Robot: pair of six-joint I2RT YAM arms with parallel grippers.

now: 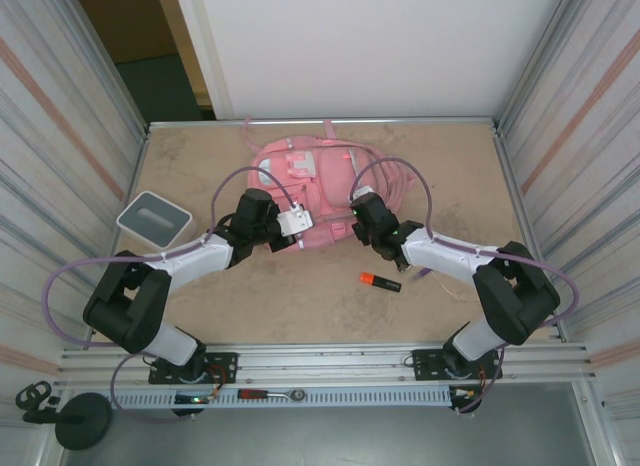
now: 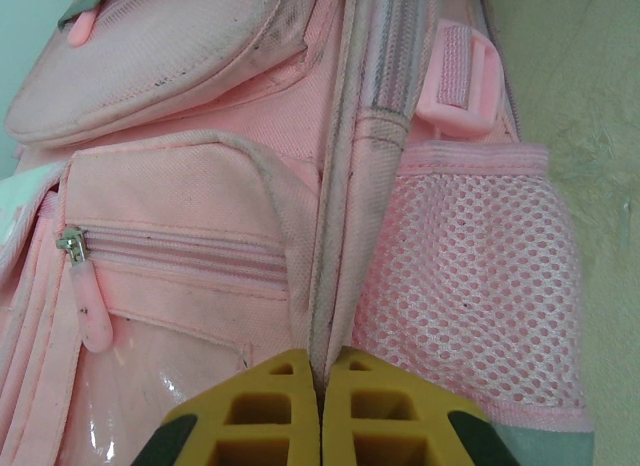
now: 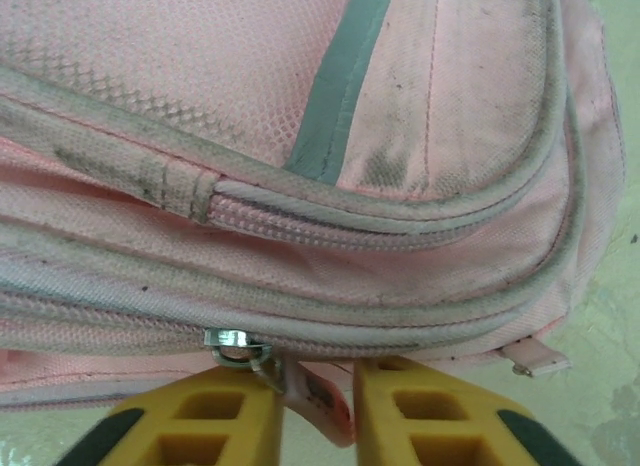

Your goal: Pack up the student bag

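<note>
The pink student bag (image 1: 320, 191) lies flat at the back middle of the table. My left gripper (image 1: 300, 224) is at its near left side. In the left wrist view that gripper (image 2: 320, 371) is shut on a raised fabric seam (image 2: 335, 236) of the bag, between a zipped front pocket and the mesh side pocket (image 2: 470, 286). My right gripper (image 1: 355, 214) is at the bag's near right edge. In the right wrist view its jaws (image 3: 315, 386) stand narrowly apart, with a pink zipper pull (image 3: 325, 401) hanging slantwise between them below a metal slider (image 3: 232, 341).
An orange highlighter (image 1: 380, 281) lies on the table in front of the bag, under the right arm. A grey and white box (image 1: 153, 218) sits at the left. Metal walls close in both sides.
</note>
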